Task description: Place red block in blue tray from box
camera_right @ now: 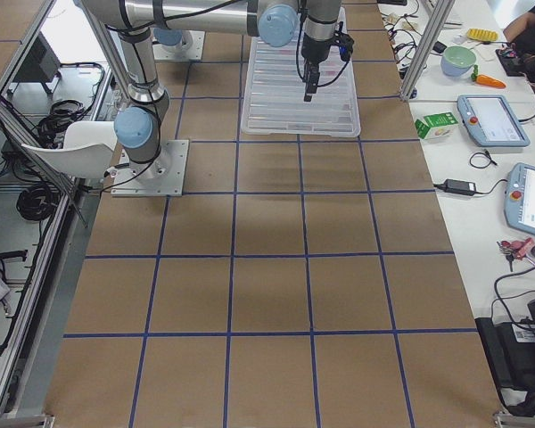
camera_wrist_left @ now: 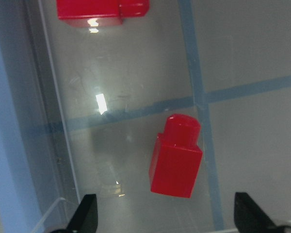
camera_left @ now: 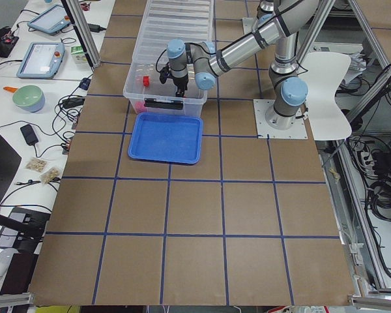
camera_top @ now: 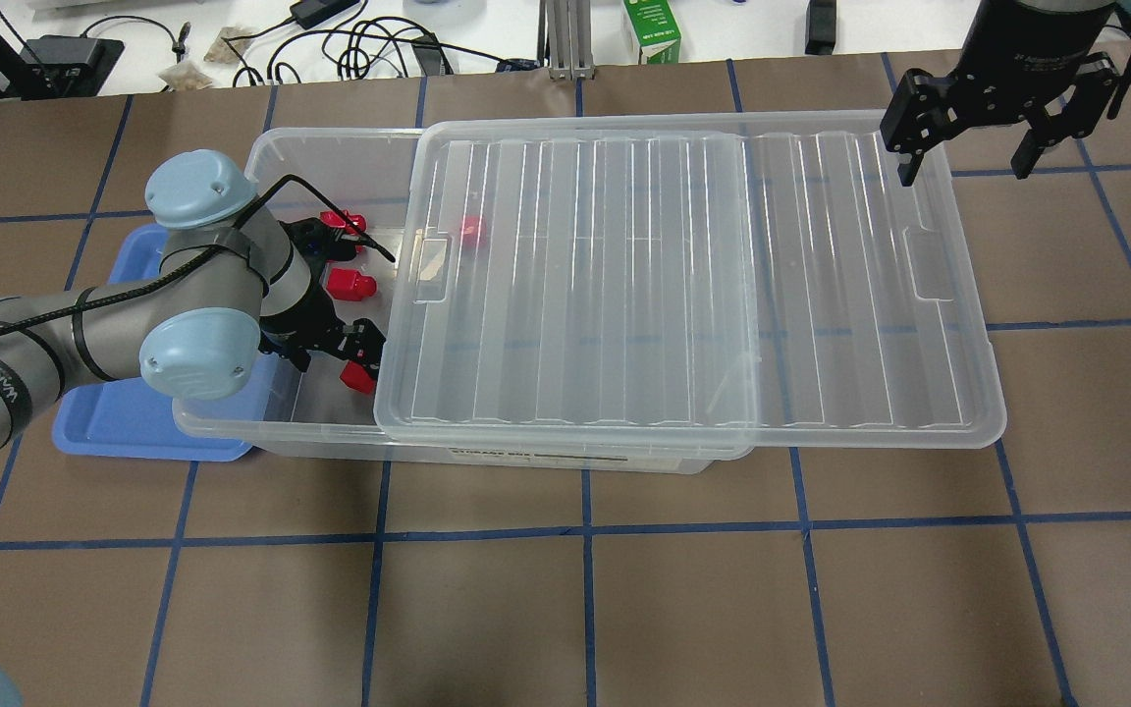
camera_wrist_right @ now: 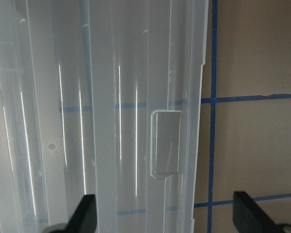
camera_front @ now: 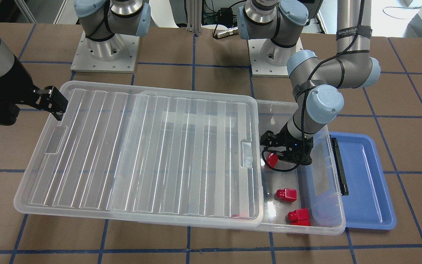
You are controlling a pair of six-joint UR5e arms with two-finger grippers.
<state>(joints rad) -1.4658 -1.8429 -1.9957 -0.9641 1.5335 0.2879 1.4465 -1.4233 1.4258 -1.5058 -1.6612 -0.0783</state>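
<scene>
The clear box [camera_front: 337, 220] lies on the table with its ribbed lid [camera_front: 141, 146] slid aside, so the end by the blue tray [camera_front: 365, 176] is uncovered. My left gripper [camera_front: 270, 148] is open and reaches down into that end. In the left wrist view a red block [camera_wrist_left: 177, 158] lies on the box floor between its fingertips [camera_wrist_left: 87, 213], untouched. Two more red blocks [camera_front: 287, 194] [camera_front: 299, 215] lie nearby. My right gripper [camera_top: 963, 162] is open and empty above the lid's far end [camera_wrist_right: 165, 145].
The blue tray [camera_top: 134, 422] sits against the box's end, partly under my left arm. Another red block [camera_top: 470, 228] shows through the lid [camera_top: 683, 275]. The box's black latch [camera_front: 340, 165] faces the tray. Cables and a green carton [camera_top: 652, 29] lie beyond the table's far edge.
</scene>
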